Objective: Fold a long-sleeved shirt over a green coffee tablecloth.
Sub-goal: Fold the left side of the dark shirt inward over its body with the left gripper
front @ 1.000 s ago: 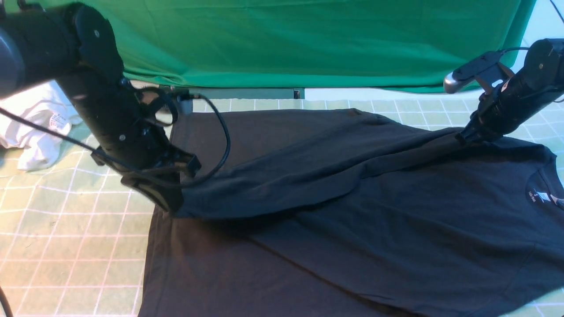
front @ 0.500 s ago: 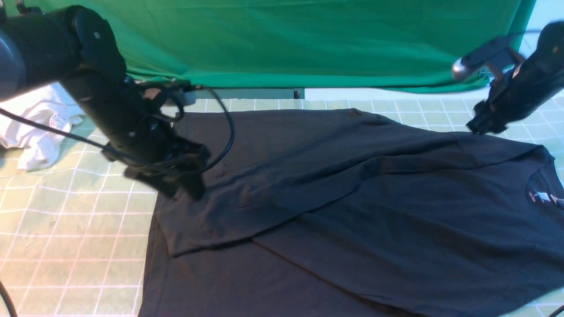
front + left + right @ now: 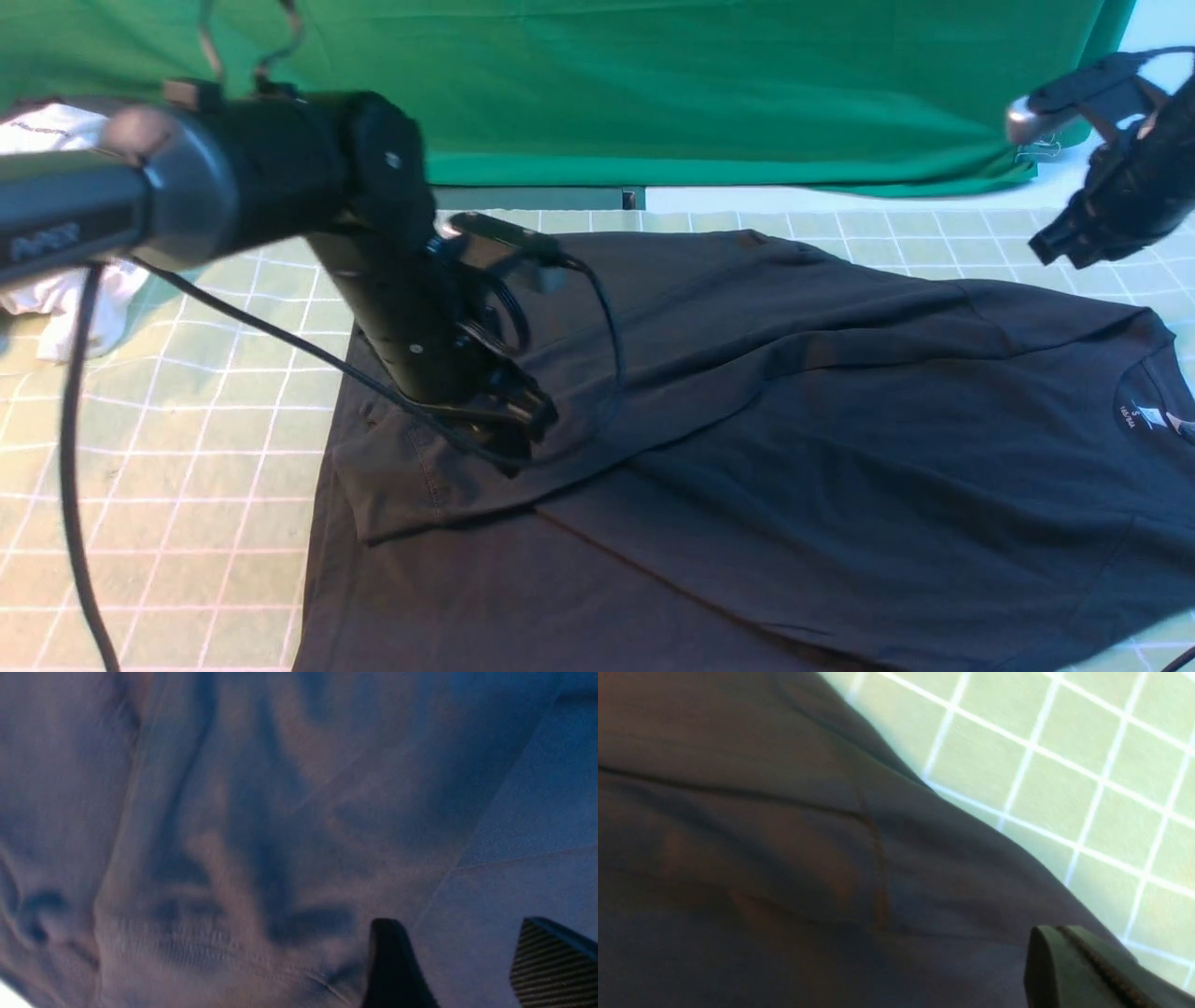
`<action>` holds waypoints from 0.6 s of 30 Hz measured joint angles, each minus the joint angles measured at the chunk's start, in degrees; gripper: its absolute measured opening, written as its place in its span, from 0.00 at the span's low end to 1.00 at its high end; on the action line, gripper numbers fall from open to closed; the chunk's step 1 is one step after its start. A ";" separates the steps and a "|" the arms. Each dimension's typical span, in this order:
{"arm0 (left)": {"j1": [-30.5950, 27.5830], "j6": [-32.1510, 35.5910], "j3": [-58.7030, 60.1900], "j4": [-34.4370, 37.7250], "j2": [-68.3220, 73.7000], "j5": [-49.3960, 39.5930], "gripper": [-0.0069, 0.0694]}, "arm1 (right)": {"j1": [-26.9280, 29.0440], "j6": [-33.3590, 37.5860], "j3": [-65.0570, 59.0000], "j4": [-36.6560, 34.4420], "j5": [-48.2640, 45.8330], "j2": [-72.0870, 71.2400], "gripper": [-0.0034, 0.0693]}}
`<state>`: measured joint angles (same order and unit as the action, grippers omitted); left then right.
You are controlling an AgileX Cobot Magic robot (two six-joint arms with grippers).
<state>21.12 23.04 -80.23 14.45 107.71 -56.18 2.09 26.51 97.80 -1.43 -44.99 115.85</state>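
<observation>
While the long-sleeved shirt (image 3: 840, 448) lies spread on the green coffee tablecloth (image 3: 168, 485), collar (image 3: 1153, 401) at the right and hem at the left, 1 sleeve (image 3: 653, 392) lies diagonally across its body, cuff toward the near left. The left gripper (image 3: 509, 439) hangs just above that sleeve, jaws parted and empty. The right gripper (image 3: 1050, 247) is raised over the far right shoulder, pinched together on nothing. The sleeve fold looks done, so the next fold probably wants both arms. Each should take 1 clean pinch at the shirt's far edge, lift evenly, and carry it nearward without dragging the sleeve askew or bunching the tablecloth.
</observation>
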 joint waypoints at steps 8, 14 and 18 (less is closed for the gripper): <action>0.59 1.91 0.00 -2.89 4.31 -0.03 0.56 | 0.46 -1.56 0.00 -0.02 1.14 0.00 0.10; 0.59 2.37 0.00 -2.89 5.87 -1.71 0.49 | 0.46 -2.46 0.00 -0.02 1.93 0.00 0.11; 1.47 2.87 0.00 -3.42 5.87 -1.78 0.48 | 0.46 -2.65 0.00 -0.02 2.18 0.00 0.12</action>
<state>22.59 25.91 -80.23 11.02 113.58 -57.97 2.55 23.86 97.80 -1.45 -42.81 115.85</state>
